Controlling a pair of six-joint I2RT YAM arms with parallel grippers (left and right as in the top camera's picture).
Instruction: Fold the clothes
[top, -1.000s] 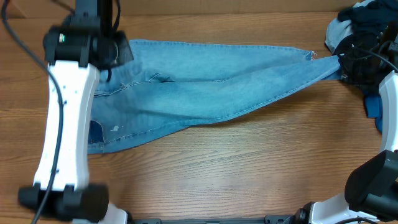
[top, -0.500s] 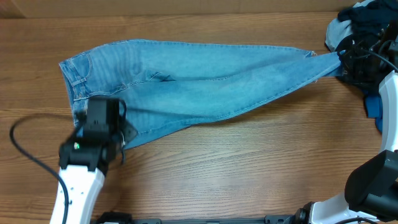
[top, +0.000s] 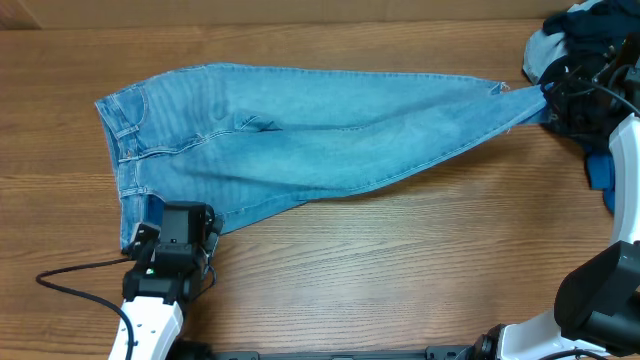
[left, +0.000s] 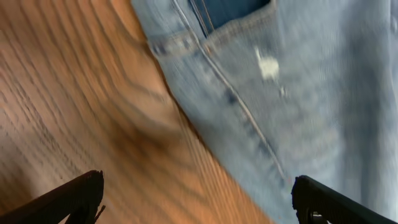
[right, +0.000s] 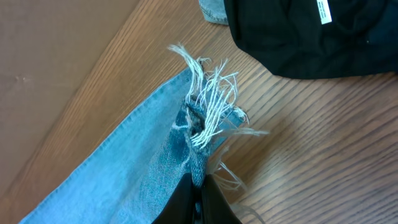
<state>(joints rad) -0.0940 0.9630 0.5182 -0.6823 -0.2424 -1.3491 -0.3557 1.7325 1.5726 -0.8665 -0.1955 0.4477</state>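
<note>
Wood-grain table (top: 400, 270), plain brown wall (top: 300, 12) behind it

My brown wooden table (top: 400, 260) was matt, its grain plain. The long light blue denim jeans (top: 300, 130) were soft woven cloth, finely ribbed, the frayed hem (right: 198, 121) loose white threads. The black fabric piece (right: 298, 37) looked smooth, matt.

My left wrist view is smeared with blur: the long light blue denim jeans (left: 292, 93) run off its top and right edges, and I can't read the stitching. From overhead, my left pincer (top: 178, 222) covers the jeans' lower waist corner. At the frayed hem, the frame bottom cuts off my right pincer (right: 199, 202). Beyond that hem, the black fabric pile (top: 590, 25) runs off the edge.
</note>
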